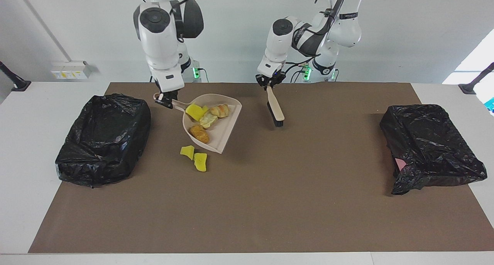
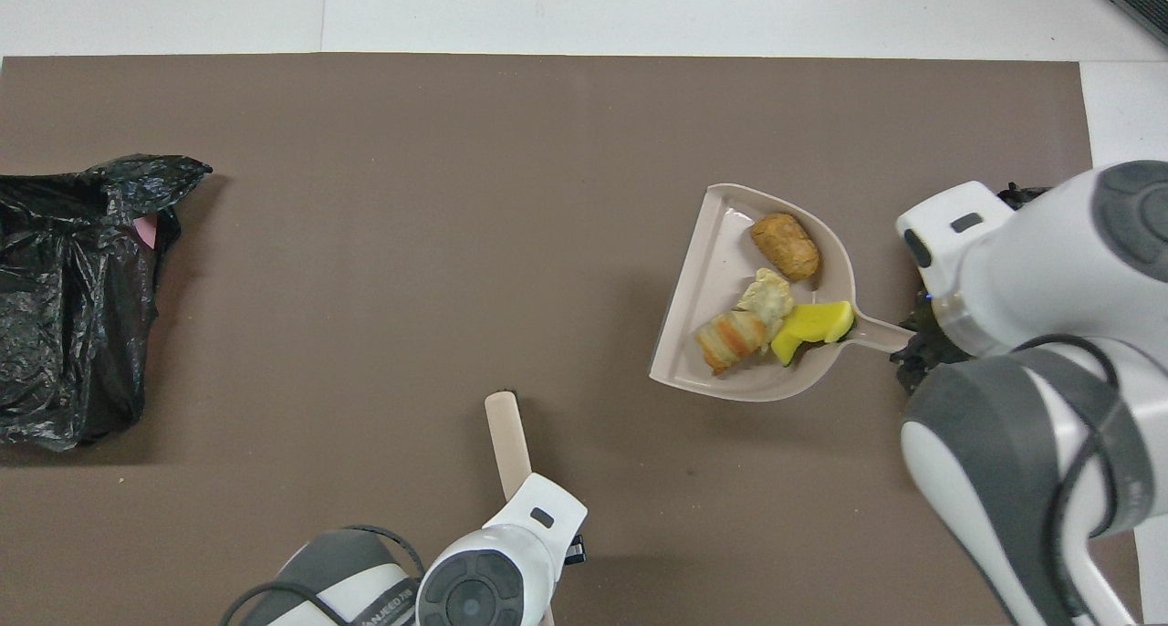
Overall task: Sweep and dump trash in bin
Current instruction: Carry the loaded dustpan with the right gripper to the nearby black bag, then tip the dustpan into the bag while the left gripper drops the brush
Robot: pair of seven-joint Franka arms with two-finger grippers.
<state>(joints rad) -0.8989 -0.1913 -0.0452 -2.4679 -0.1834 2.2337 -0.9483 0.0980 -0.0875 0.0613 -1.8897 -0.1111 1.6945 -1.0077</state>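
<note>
White table under brown mat; two yellow lumps on mat, black-bagged bins at both ends.

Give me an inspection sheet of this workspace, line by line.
Surface: brown mat on white table; no spills seen.
Job's things: four trash lumps in dustpan; two yellow lumps on the mat beside it; bag-lined bin at the right arm's end, another bin at the left arm's end.
Clutter: nothing seen.
Tools: right tool shut on the dustpan's handle; left tool shut on brush.
Cables: black cables along the arms.
Surroundings: white wall, socket box.
</note>
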